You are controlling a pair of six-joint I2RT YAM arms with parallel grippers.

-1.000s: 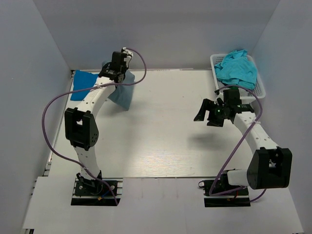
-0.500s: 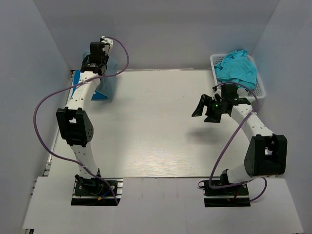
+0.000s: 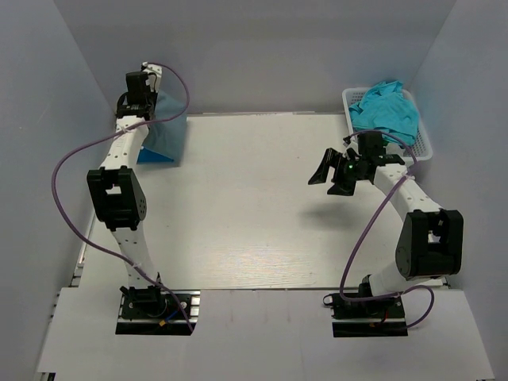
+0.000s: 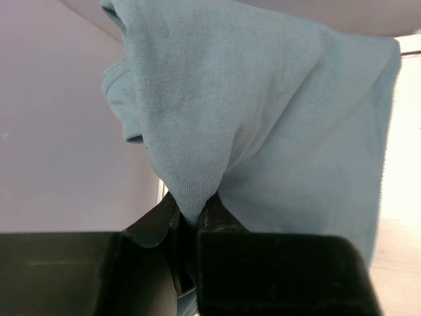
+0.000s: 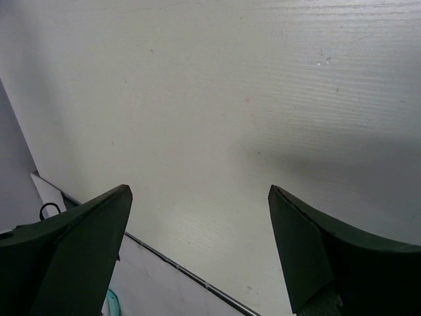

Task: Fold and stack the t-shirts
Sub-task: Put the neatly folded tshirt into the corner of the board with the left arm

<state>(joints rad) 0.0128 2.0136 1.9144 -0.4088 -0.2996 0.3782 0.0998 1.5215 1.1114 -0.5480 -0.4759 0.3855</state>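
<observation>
At the table's (image 3: 254, 206) far-left corner — grey-blue t-shirt (image 3: 168, 131) between left fingers (image 4: 152, 227).

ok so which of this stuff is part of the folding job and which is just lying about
Job:
- grey-blue t-shirt, pinched in the left gripper
- bright blue t-shirt beneath it
- turquoise t-shirts, heaped far right
- right gripper, open and empty

Just there:
- white mesh basket holding the turquoise ones
- table

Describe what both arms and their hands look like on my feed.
The left arm and right arm match: white links, blocky black joint housings, a purple cable looping beside each, black base plates. The left hand and right hand are black with wedge-shaped fingers; a green light glows by the right one.
</observation>
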